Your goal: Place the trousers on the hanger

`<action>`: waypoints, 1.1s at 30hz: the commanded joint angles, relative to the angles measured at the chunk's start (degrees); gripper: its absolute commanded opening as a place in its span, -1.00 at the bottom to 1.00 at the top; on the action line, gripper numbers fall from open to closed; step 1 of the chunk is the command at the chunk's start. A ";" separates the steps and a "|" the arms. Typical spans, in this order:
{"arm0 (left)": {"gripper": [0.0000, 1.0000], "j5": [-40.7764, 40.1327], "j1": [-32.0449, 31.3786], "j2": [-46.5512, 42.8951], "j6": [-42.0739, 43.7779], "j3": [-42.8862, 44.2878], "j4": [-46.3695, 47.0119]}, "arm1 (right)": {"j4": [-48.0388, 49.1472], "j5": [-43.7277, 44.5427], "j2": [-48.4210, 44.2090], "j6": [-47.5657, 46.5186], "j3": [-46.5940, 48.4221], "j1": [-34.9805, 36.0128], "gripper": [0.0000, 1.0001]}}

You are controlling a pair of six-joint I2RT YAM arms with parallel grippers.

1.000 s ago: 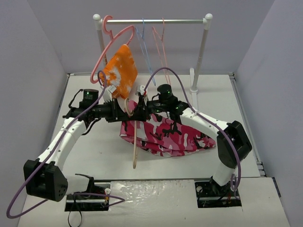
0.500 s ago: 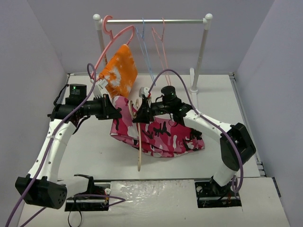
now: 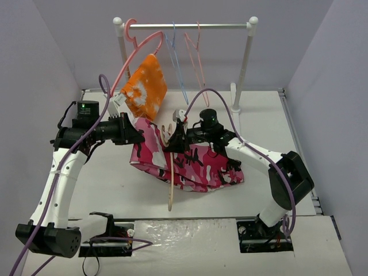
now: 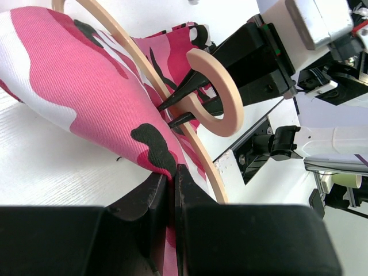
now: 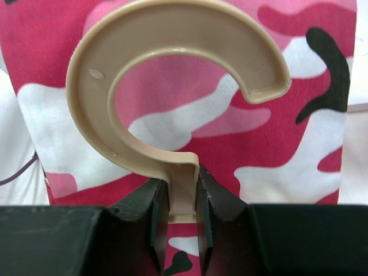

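Right gripper [image 5: 182, 190] clamps the neck of the thick beige plastic hanger [image 5: 89, 92], just under its hook. Left gripper [image 4: 172, 175] pinches an edge of the limp pink-red-white-black camo trousers [image 4: 69, 80], lifted there, the rest sagging onto the white table [image 3: 109, 184]. Hanger looks rigid and light. Fabric's floppy, probably slidey, so edges seem the best place to grab.

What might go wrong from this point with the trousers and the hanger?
1. The left gripper pinches only a thin fold of the trousers; pulling may slip it free.
2. The right gripper clamps the hanger just at its narrow neck, so fabric drag could twist it.
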 commanded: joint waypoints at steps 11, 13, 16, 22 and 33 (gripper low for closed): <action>-1.00 1.49 0.88 -2.06 1.62 6.69 4.25 | 5.22 -1.27 -6.56 1.46 -3.68 -3.20 -1.00; -1.00 1.49 0.94 -2.11 2.43 6.75 3.87 | 5.01 -1.86 -6.72 1.35 -3.73 -3.25 -1.00; -1.00 1.41 1.48 -1.89 3.44 6.65 3.18 | 4.58 -2.42 -6.93 1.17 -3.77 -3.43 -1.00; -1.00 2.17 2.62 -1.91 3.50 6.61 3.69 | 4.43 -2.74 -7.09 0.94 -4.25 -3.82 -1.00; -1.00 3.69 3.56 -2.38 5.01 5.37 2.92 | 2.36 -3.72 -8.57 0.31 -2.96 -4.92 -1.00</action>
